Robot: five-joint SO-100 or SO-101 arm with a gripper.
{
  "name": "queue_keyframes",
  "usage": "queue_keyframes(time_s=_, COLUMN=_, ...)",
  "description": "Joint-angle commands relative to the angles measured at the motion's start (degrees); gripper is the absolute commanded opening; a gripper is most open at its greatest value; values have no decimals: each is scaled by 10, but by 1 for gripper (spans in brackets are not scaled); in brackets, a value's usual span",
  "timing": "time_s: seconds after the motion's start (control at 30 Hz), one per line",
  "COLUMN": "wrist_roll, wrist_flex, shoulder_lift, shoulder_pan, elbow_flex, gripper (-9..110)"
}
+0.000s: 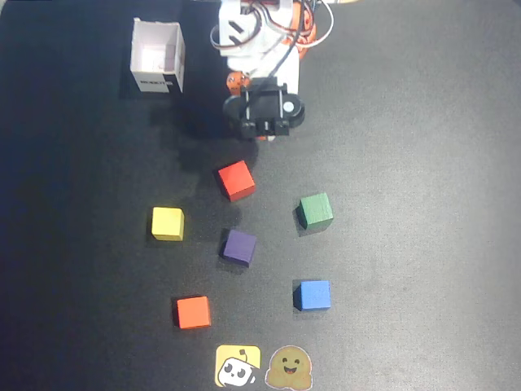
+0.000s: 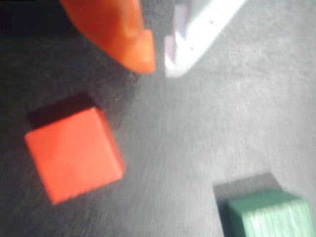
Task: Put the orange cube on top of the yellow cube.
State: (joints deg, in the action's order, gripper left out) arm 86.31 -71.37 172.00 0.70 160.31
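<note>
Worryingly, the gripper (image 2: 158, 66) is hovering closed and empty over bare table near the red cube (image 1: 236, 180), while the orange cube (image 1: 194, 312) is sitting well away, below the yellow cube (image 1: 168, 223); the similar colours are inviting a wrong pick.

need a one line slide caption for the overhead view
Gripper above six spread cubes on a black table: orange cube far from yellow cube, nothing stacked.
</note>
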Motion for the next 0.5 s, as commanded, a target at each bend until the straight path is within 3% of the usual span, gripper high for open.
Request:
queue_keyframes(time_s=0.0, wrist_roll=12, wrist_flex=20, shoulder_lift=-114, shoulder_pan=1, elbow_flex=-91, gripper=0)
queue_keyframes(time_s=0.47, wrist_roll=19, wrist_flex=-1, shoulder_lift=-587, shoulder_pan=-68, elbow_flex=-487, gripper=1)
